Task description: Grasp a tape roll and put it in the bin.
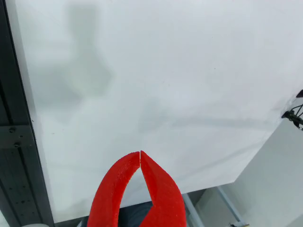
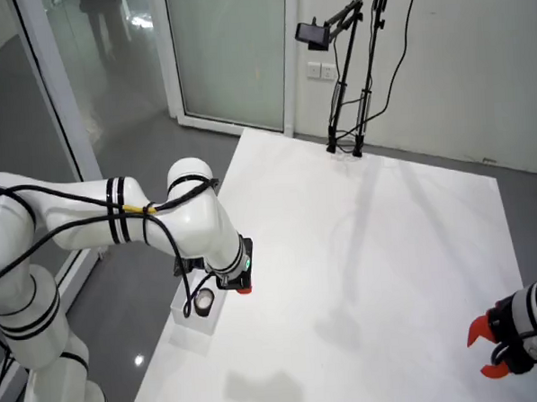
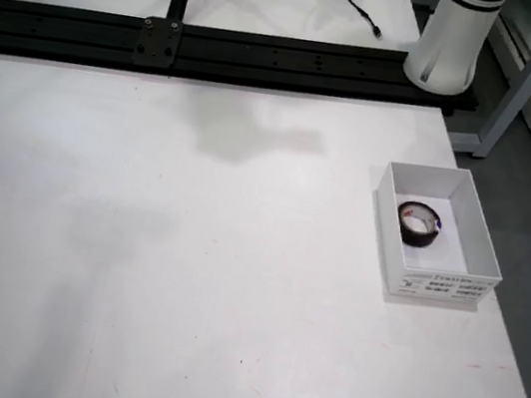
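My gripper (image 1: 140, 153) fills the bottom of the wrist view: 2 red fingers (image 1: 113, 189) meet tip to tip, clenched on nothing, with only a thin seam between them. Directly beyond the tips lies the white table (image 1: 165, 85), bare in this view, carrying soft grey shadows. A black slotted rail (image 1: 14, 156) runs along the table's left edge in the wrist view.

In the room view, my white arm (image 2: 161, 220) reaches in from the left, its wrist bent down over the table's near-left edge. A small red part of the gripper shows under the black wrist ring, just to the right of the white bin (image 2: 200, 305). The tape roll shows there as a dark ring inside the bin. At the lower right of the same view, a second arm's red gripper (image 2: 488, 347) stands at the table's edge, well apart from mine. At the far end, a black stand (image 2: 348, 80) carries a camera.

In the overhead view, the bin (image 3: 391, 204) sits near the table's right edge. The black tape roll (image 3: 419, 224) lies flat inside it, against the left wall. Beyond it, a white arm base (image 3: 454, 42) stands on the black rail.
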Motion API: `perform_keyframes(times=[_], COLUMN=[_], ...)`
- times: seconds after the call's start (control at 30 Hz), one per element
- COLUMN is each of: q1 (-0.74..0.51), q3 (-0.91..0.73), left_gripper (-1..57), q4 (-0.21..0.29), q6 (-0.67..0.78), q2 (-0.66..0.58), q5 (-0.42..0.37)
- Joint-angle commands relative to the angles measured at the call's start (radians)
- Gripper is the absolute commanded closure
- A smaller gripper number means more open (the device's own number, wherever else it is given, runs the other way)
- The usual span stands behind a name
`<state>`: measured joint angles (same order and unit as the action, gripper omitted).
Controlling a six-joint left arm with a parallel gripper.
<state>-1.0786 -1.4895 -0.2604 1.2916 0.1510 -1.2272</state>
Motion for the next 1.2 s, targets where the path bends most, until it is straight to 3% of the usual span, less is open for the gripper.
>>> perform_keyframes(times=[0.03,0.5,1.2], q1=[-0.021,-0.06,0.0], q3=[0.0,0.0,0.0], left_gripper=[56.8,56.8,56.8], q4=[0.0,0.0,0.0], q6=[0.0,-0.002,-0.002], q2=[-0.001,-0.001,-0.001], q5=[0.0,0.0,0.0])
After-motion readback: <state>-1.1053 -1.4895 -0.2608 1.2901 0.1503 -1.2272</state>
